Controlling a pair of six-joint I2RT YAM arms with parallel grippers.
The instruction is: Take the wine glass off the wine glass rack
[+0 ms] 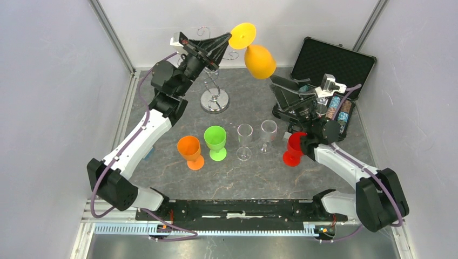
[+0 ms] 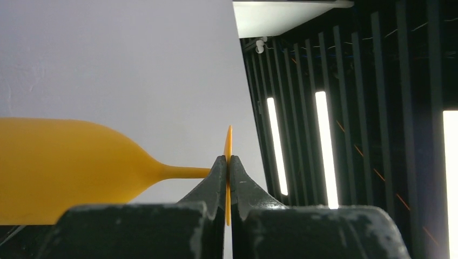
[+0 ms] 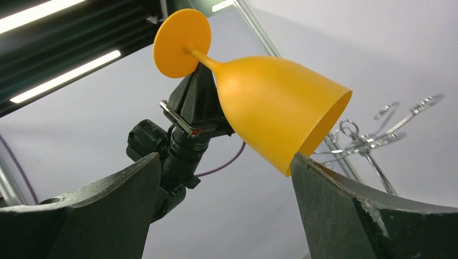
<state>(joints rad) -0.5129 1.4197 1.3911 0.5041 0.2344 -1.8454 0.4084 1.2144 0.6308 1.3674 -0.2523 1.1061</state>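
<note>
My left gripper [image 1: 231, 39] is raised high and shut on the flat foot of a yellow wine glass [image 1: 259, 60]. The glass hangs tilted in the air, just right of the top of the silver wine glass rack [image 1: 215, 100] and apart from it. In the left wrist view my gripper [image 2: 228, 162] pinches the foot edge-on, with the yellow glass [image 2: 70, 172] stretching left. My right gripper [image 1: 276, 96] is wide open below the bowl. In the right wrist view it [image 3: 226, 162] frames the glass [image 3: 275, 108] from underneath, and one fingertip [image 3: 302, 167] is close to the rim. The rack's scroll arms [image 3: 372, 141] carry nothing.
An orange glass [image 1: 190, 151], a green glass [image 1: 216, 141], two clear glasses [image 1: 244, 141] [image 1: 268, 135] and a red glass [image 1: 294, 148] stand in a row on the table. An open black case [image 1: 332, 65] with small items lies at the back right, behind the right arm.
</note>
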